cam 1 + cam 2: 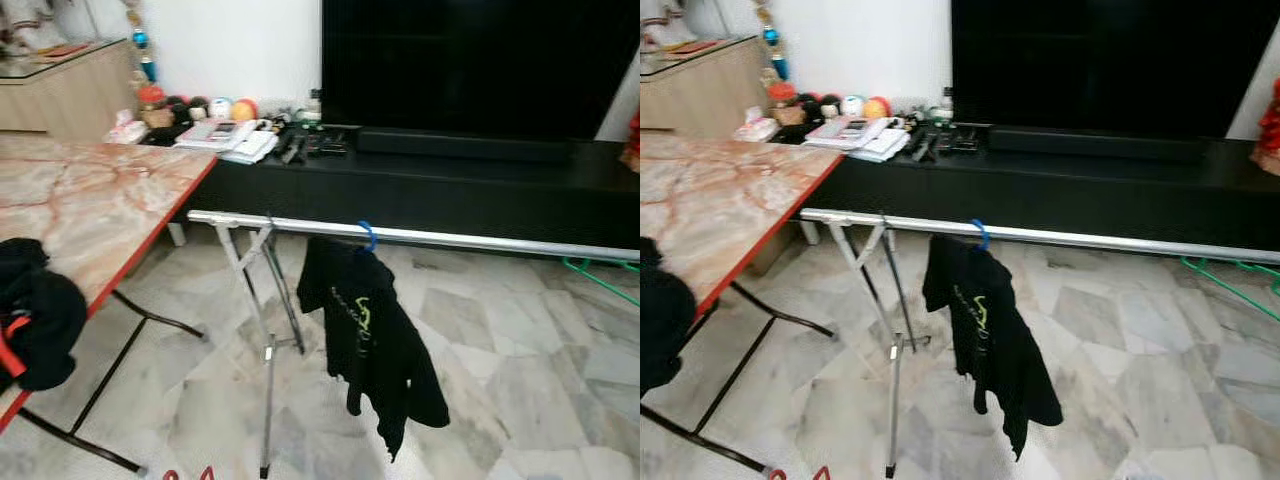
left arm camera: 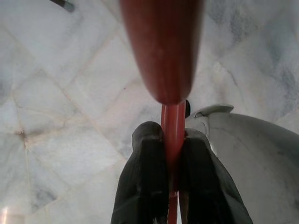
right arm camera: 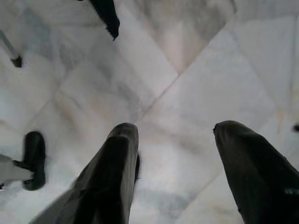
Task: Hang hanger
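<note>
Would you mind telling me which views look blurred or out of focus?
Left wrist view: the red plastic hanger looms soft and out of focus above the left gripper shut on it. Right wrist view: the right gripper is soft-edged. Head views: mildly soft, black garment readable.

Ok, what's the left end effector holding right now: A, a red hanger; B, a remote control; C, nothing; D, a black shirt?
A: in the left wrist view the left end effector has both black fingers pressed against a thin red hanger, above the marble floor.
</note>
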Controlling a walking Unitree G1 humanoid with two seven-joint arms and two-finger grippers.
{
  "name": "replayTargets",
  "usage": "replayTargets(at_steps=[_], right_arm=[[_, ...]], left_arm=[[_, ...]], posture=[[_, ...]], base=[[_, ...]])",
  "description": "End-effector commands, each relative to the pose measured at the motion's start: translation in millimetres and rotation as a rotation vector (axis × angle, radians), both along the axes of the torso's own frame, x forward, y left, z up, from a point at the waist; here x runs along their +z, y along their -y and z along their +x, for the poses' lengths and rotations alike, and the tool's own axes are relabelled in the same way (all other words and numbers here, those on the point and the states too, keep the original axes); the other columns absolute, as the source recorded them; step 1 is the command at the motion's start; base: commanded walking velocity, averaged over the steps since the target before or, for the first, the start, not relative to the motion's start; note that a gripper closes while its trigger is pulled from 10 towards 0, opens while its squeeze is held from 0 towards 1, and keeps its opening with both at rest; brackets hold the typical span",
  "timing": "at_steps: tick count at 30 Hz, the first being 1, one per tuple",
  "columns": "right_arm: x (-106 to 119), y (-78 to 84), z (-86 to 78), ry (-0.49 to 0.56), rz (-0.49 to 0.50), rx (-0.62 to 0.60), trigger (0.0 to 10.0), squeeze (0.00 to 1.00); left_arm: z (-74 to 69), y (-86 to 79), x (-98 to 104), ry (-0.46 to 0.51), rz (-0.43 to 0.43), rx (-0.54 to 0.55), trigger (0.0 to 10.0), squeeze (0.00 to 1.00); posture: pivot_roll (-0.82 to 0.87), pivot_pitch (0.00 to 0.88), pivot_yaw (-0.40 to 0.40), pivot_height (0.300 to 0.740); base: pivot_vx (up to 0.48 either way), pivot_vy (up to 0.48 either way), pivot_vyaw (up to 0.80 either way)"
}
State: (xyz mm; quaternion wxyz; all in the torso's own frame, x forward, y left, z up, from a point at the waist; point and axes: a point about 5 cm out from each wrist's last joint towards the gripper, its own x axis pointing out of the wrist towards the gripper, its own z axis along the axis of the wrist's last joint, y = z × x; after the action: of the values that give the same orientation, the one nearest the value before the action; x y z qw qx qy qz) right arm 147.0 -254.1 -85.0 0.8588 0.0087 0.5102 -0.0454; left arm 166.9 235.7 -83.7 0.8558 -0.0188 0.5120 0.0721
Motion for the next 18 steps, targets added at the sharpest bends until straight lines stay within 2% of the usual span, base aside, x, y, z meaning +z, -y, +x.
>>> replayTargets(at_steps=[1,3,6,8,13,18], right_arm=[[-3.8,-11.9,-0.8,-0.006,0.016,0.016,10.0,0.00],[-3.5,-12.8,0.4,-0.001,0.013,0.023,10.0,0.00],[-3.1,-12.9,1.6,0.005,0.017,0.017,10.0,0.00],[-3.1,-12.4,1.4,0.008,0.024,-0.007,10.0,0.00],[-4.2,-19.6,3.1,0.008,0.036,0.024,10.0,0.00],[-4.3,-19.2,2.1,0.001,0.037,0.052,10.0,0.00]], left_arm=[[8.9,0.0,3.9,0.023,-0.003,0.010,10.0,0.00],[11.2,-2.8,5.7,0.028,0.004,0.017,10.0,0.00],[-8.8,14.4,-6.9,0.004,-0.014,0.008,10.0,0.00],[-9.6,16.2,-7.6,0.004,-0.017,0.009,10.0,0.00],[-10.9,20.3,-8.8,0.004,-0.021,-0.003,10.0,0.00],[-11.0,20.5,-8.8,0.008,-0.024,-0.007,10.0,0.00]], posture=[[0.06,0.000,-0.007,0.740],[0.06,0.000,-0.002,0.740],[0.08,0.000,0.004,0.740],[0.08,0.000,0.004,0.740],[0.05,0.000,0.013,0.740],[0.05,0.000,0.013,0.740]], base=[[0.000,0.000,0.00],[0.000,-0.317,0.28],[0.000,-0.361,0.54],[0.000,-0.369,0.00],[0.000,-0.373,0.00],[0.000,-0.392,0.00]])
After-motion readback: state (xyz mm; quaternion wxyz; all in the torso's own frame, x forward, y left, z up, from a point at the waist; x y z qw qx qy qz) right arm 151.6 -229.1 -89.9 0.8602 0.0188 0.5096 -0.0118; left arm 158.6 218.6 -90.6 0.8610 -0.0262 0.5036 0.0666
